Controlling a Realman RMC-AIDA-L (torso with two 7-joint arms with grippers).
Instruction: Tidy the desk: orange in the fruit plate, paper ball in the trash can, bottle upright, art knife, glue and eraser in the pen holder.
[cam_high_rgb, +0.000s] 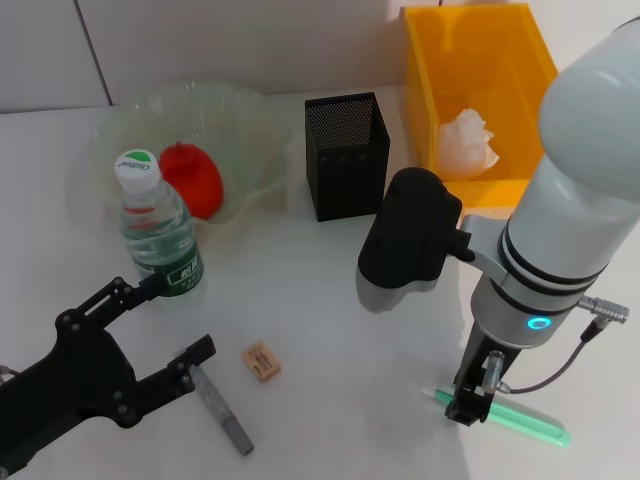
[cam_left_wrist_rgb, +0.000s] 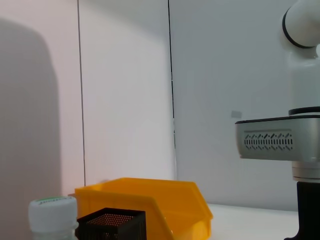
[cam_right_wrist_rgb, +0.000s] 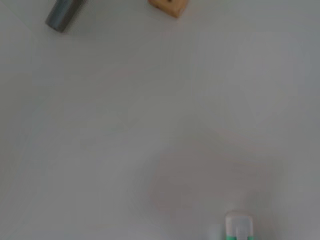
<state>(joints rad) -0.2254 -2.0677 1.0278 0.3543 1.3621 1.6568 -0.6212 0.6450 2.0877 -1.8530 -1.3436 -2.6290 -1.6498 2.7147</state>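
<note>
The orange (cam_high_rgb: 192, 178) lies in the pale-green fruit plate (cam_high_rgb: 240, 110) at the back left. The bottle (cam_high_rgb: 158, 228) stands upright in front of the plate; its cap also shows in the left wrist view (cam_left_wrist_rgb: 52, 212). The paper ball (cam_high_rgb: 467, 143) lies in the orange-yellow trash can (cam_high_rgb: 480, 60). The black mesh pen holder (cam_high_rgb: 347, 155) stands between plate and bin. The eraser (cam_high_rgb: 261, 361) and grey art knife (cam_high_rgb: 222, 405) lie on the table near the front. My left gripper (cam_high_rgb: 185, 315) is open and empty beside the bottle, above the knife. My right gripper (cam_high_rgb: 470, 405) is down at one end of the green glue stick (cam_high_rgb: 520, 418), which lies on the table.
The white table (cam_high_rgb: 320, 300) meets a white wall at the back. In the right wrist view the art knife (cam_right_wrist_rgb: 64, 12), eraser (cam_right_wrist_rgb: 169, 5) and glue stick's end (cam_right_wrist_rgb: 239, 227) show. The left wrist view shows the trash can (cam_left_wrist_rgb: 150, 200), pen holder (cam_left_wrist_rgb: 112, 225) and my right arm (cam_left_wrist_rgb: 280, 145).
</note>
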